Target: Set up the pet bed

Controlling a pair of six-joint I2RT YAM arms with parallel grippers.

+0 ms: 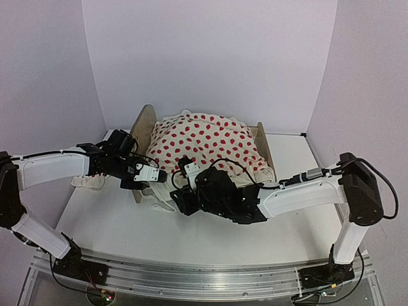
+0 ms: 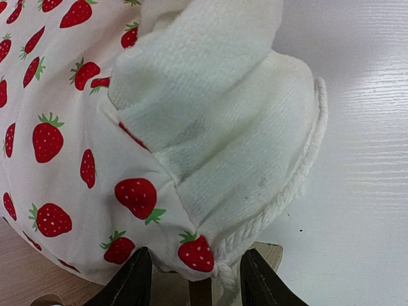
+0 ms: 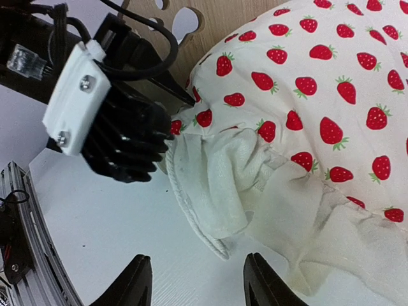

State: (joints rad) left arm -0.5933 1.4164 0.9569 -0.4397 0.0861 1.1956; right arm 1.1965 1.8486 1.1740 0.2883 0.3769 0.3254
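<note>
The pet bed's light-wood headboard [image 1: 144, 124] and footboard [image 1: 264, 148] stick out from under a white strawberry-print blanket [image 1: 207, 143] that covers the whole bed; the mattress is hidden. My left gripper [image 1: 167, 178] is at the bed's near left corner. In the left wrist view it [image 2: 194, 287] stands open, with the blanket's ruffled corner [image 2: 210, 127] hanging between the fingers above the bare wood [image 2: 269, 252]. My right gripper [image 1: 181, 191] hovers just in front of that corner. It [image 3: 197, 287] is open over the white table, and the blanket's ruffle [image 3: 223, 185] lies just beyond its tips.
The left arm's wrist [image 3: 115, 134] sits close to the right gripper's left side. A small white cloth item [image 1: 88, 182] lies under the left arm. White walls enclose the table [image 1: 191, 236] on three sides. A metal rail [image 1: 191, 277] runs along the near edge.
</note>
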